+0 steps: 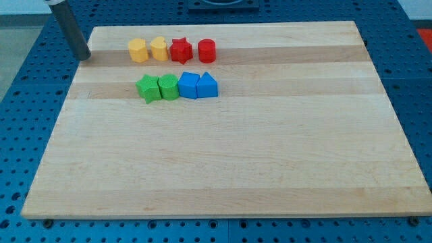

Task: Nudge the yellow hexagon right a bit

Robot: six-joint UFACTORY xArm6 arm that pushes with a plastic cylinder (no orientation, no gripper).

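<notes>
Camera view: the yellow hexagon (138,50) is seen at the left end of the upper row, just left of a second yellow block (159,48). No pincer is fitted, so no open or closed state applies; my tip (84,56) is placed well left of the hexagon, at the wooden board's (223,162) edge. The hexagon is judged light, rigid and easily slid; its left face should be pushed.

My tip (84,57) stands well left of the hexagon (137,50).
</notes>
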